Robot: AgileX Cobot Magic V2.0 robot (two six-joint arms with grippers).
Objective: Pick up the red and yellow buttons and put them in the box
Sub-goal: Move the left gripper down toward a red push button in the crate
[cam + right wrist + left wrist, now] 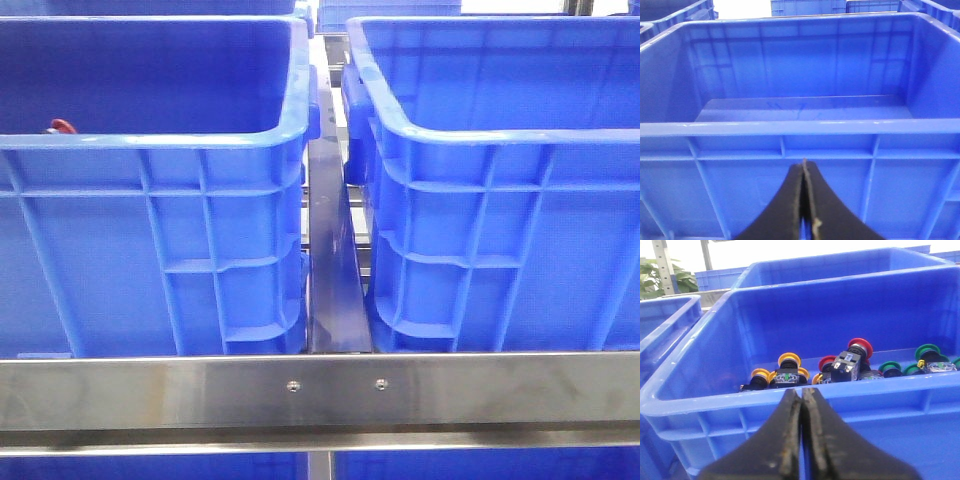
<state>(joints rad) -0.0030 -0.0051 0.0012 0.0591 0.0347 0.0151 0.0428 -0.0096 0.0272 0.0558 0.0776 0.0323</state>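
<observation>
In the left wrist view a blue crate (pixel 790 400) holds several push buttons along its floor: yellow buttons (pixel 789 360), red buttons (pixel 860 345) and green ones (pixel 927 351). My left gripper (pixel 801 392) is shut and empty, outside the crate's near wall, just below its rim. In the right wrist view my right gripper (pixel 803 164) is shut and empty in front of the near wall of an empty blue crate (pixel 800 127). In the front view a bit of red (pixel 62 127) shows over the left crate's rim (pixel 150 140). Neither gripper shows in the front view.
The right crate (pixel 500 130) stands beside the left one, with a narrow metal divider (pixel 332 270) between them. A steel rail (pixel 320 395) runs across in front of both. More blue crates (pixel 670 325) stand behind and beside.
</observation>
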